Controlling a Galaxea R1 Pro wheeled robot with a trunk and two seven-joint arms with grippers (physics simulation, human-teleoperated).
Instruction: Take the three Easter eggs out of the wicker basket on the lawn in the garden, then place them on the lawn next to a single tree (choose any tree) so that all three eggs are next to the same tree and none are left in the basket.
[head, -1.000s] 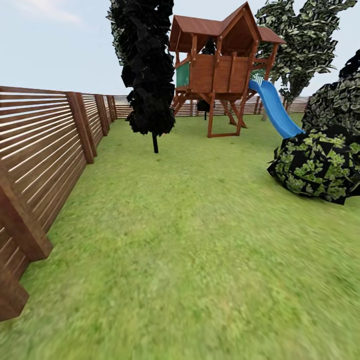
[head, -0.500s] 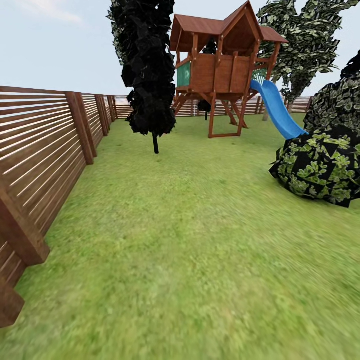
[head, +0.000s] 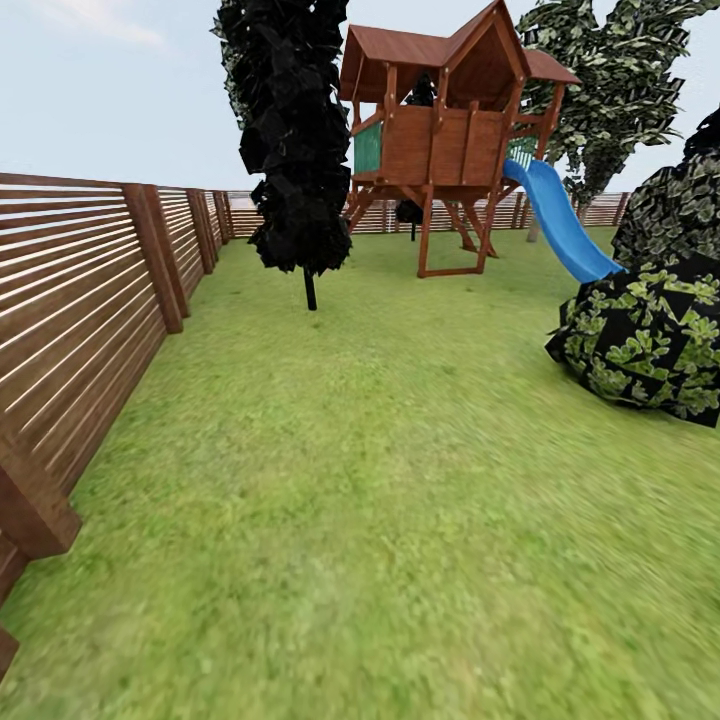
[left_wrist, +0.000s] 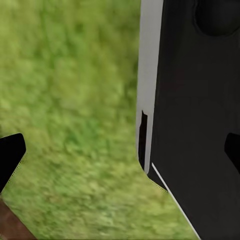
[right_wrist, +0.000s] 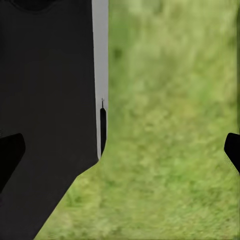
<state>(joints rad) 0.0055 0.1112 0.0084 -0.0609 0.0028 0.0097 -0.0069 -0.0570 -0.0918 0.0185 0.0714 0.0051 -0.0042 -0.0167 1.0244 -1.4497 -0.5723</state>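
Head view looks out over the lawn (head: 400, 480), a wide run of mottled green grass stretching to the far fence. The slat fence (head: 80, 300) runs along at nine o'clock and wraps round the back of the garden. At eleven o'clock stands the black tree (head: 290, 140), thin trunk planted in the grass. Just beyond it, at twelve, the wooden playhouse (head: 450, 130) on stilts, with a blue slide (head: 560, 225) dropping off towards one o'clock. Behind the slide, at one o'clock, a leafy tree (head: 610, 80) with a green canopy; its trunk is mostly hidden. At three o'clock, dark leafy bushes (head: 650, 340) sit on the grass near the picture's edge.

Eggs and basket: no telling where they are from here.

Left wrist view: blurred grass under the camera, the robot's dark body panel (left_wrist: 195, 115) with a pale edge close alongside, and the black fingertips (left_wrist: 10, 155) of the left gripper (left_wrist: 120, 152) poke in at opposite edges, well apart, nothing between them.

Right wrist view: the same story, dark panel (right_wrist: 50, 110) on one side, grass on the other, fingertips (right_wrist: 232, 147) of the right gripper (right_wrist: 120, 150) spread wide at the edges, holding nothing.
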